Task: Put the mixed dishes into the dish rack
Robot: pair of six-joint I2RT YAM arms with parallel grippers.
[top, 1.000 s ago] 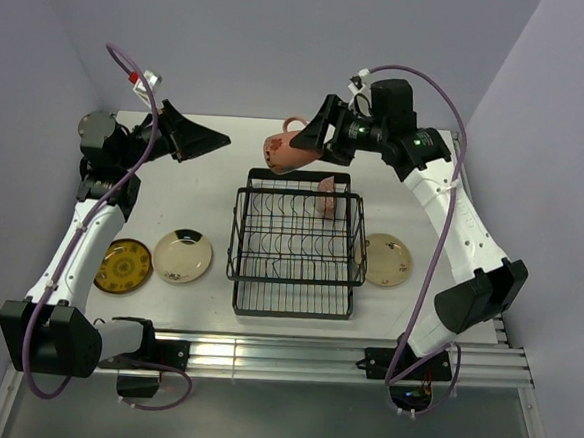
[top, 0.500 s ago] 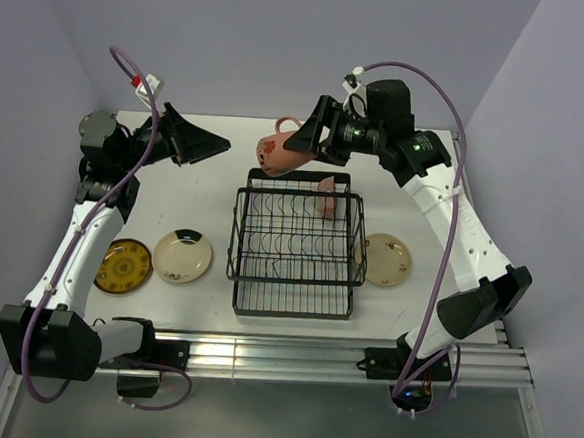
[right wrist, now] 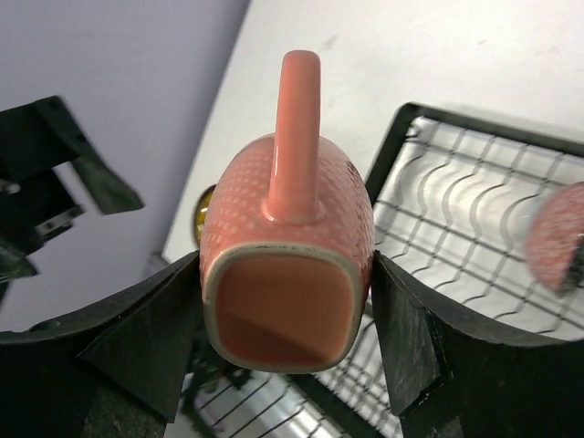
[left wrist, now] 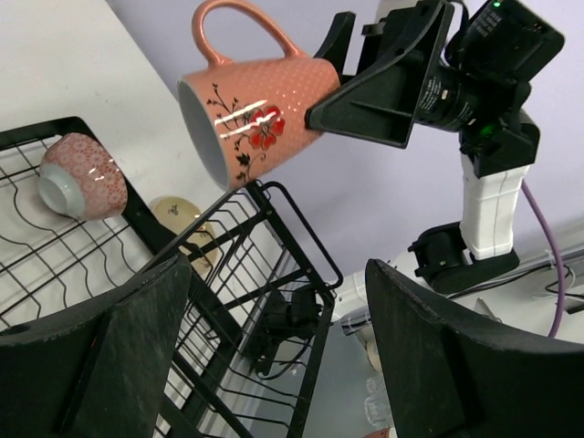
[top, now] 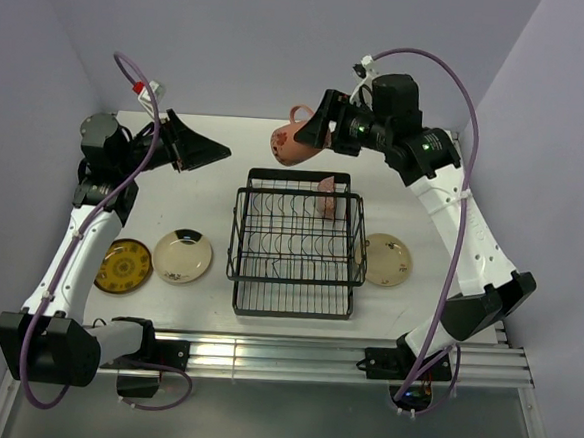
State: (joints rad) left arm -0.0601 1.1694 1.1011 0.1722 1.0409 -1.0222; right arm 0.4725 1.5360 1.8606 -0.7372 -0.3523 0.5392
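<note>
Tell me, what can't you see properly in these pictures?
Right wrist view: the bowl is cut off by the right edge; the mug hides its own inside.
Left wrist view: dish rack wires half hide a cream plate.
Top view: yellow plate pattern too small.

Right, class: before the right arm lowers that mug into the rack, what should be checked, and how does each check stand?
1. Right fingers clamp the mug on both sides: ok.
2. Mug centred over the dish rack: not ok, it hangs by the far edge.
3. Small bowl in the rack clear of the mug: ok.
4. Left fingers open, empty, away from the rack: ok.
5. Free slot beneath the mug: cannot tell.
</note>
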